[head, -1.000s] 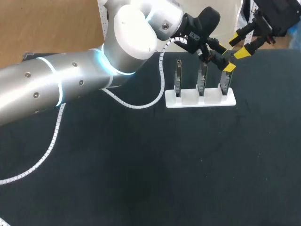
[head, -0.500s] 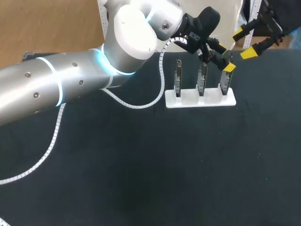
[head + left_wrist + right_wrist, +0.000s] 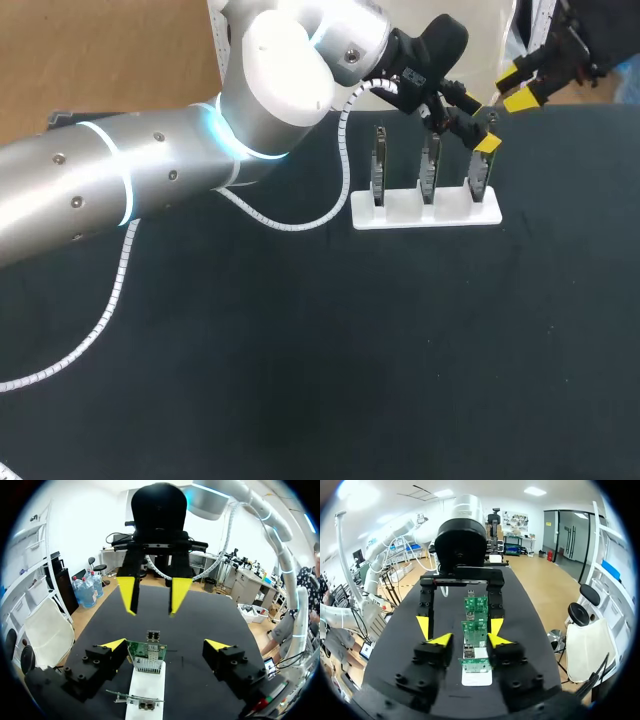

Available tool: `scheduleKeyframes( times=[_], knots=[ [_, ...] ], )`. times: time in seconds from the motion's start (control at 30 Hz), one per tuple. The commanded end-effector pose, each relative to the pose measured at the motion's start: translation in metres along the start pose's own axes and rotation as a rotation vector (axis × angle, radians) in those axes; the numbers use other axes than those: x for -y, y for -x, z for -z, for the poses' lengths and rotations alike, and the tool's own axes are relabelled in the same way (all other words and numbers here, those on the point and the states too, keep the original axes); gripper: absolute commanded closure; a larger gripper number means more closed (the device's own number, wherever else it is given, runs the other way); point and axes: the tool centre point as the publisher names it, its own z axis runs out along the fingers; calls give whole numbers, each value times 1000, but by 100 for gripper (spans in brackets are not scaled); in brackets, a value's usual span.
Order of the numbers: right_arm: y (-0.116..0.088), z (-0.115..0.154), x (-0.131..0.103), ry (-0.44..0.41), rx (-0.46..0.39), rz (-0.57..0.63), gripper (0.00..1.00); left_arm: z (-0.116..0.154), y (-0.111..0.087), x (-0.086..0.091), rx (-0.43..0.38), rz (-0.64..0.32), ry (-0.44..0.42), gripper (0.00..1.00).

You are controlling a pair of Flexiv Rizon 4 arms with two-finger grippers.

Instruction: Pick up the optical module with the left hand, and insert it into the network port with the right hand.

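The left arm point(image 3: 150, 180) fills the upper left of the head view and reaches past the middle. The left pincer point(image 3: 470, 128) sits in the upper middle, at the top of the right-end card point(image 3: 479, 178). Three cards stand upright in a white rack point(image 3: 425, 212) on the dark bench point(image 3: 400, 350). The other two are the middle card point(image 3: 428, 168) and the left-end card point(image 3: 380, 165).

From the left wrist, the left pincer point(image 3: 165, 647) is spread wide, with one card point(image 3: 147, 657) standing between its fingers. One yellow tip is just beside the card's edge and the other is well apart from it. A small silver block point(image 3: 153, 636) stands at that card's top edge. I cannot tell whether it is the module or the port's cage, and no other piece that could be the module shows.

The right pincer point(image 3: 522, 88) hangs in the upper right of the head view, near the left one but apart from it. It is spread, with nothing between its tips. In the left wrist view the right pincer point(image 3: 152, 594) hangs straight ahead, past the card. From the right wrist, the right pincer point(image 3: 469, 640) looks down the row of cards point(image 3: 475, 627). The left pincer point(image 3: 460, 626) straddles the row ahead of it.

A white spiral cable point(image 3: 300, 222) droops from the left arm onto the bench just left of the rack.
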Motion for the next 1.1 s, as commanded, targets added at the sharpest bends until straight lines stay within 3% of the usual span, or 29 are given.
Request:
scheduleKeyframes(
  times=[0.03, 1.1],
  knots=[
    [0, -4, -1, -6, 4, 0, 100, 0, 1, -1, -6, 1, -2, 0],
    [-7, -22, 3, 15, -4, -18, 100, 0, 1, -1, -6, 1, -2, 0]
  ],
)
